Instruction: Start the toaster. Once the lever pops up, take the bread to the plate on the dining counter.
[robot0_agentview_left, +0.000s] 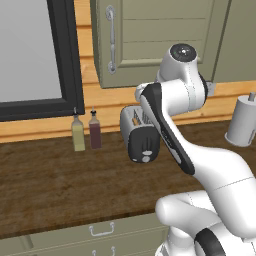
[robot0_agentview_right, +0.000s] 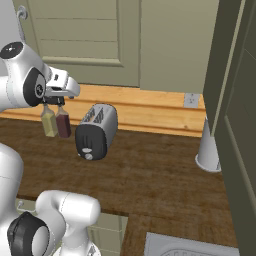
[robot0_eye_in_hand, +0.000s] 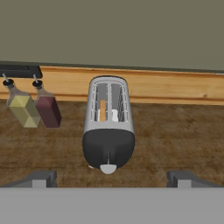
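1. We see the toaster (robot0_eye_in_hand: 108, 131) on the dark wood counter (robot0_agentview_left: 45, 190), toward the counter's back edge near the pale wood backsplash; its black end face points to the counter's front edge, pale round knob (robot0_eye_in_hand: 108, 168) low on that face.
2. The lever (robot0_agentview_left: 147, 142) shows in the left base view as a small pale tab on the black end face, above the knob; too small for us to tell its height.
3. In the hand view we see an orange-brown strip in the toaster's left slot, likely the bread (robot0_eye_in_hand: 102, 110), sunk in, top edge below the slot rim; the right slot shows a pale patch, we cannot tell what it is.
4. The gripper (robot0_eye_in_hand: 111, 177) hangs above the toaster's black end, looking down along it; fingers (robot0_eye_in_hand: 41, 178) spread wide apart, one at each side of the toaster's end, nothing between them, no contact with the toaster.
5. In the right base view the gripper (robot0_agentview_right: 54, 102) sits left of the toaster, over the bottles; from there we cannot tell the gap to the toaster.
6. Two bottles stand just left of the toaster by the counter's back edge: a yellow bottle (robot0_eye_in_hand: 22, 107) and a dark red bottle (robot0_eye_in_hand: 47, 109), side by side, close together.
7. A pale paper towel roll (robot0_agentview_left: 244, 122) stands upright toward the counter's right end, well apart from the toaster.
8. A dark-framed window (robot0_agentview_left: 35, 55) is above the counter's left part; a green wall cabinet (robot0_agentview_left: 150, 40) hangs over the toaster.
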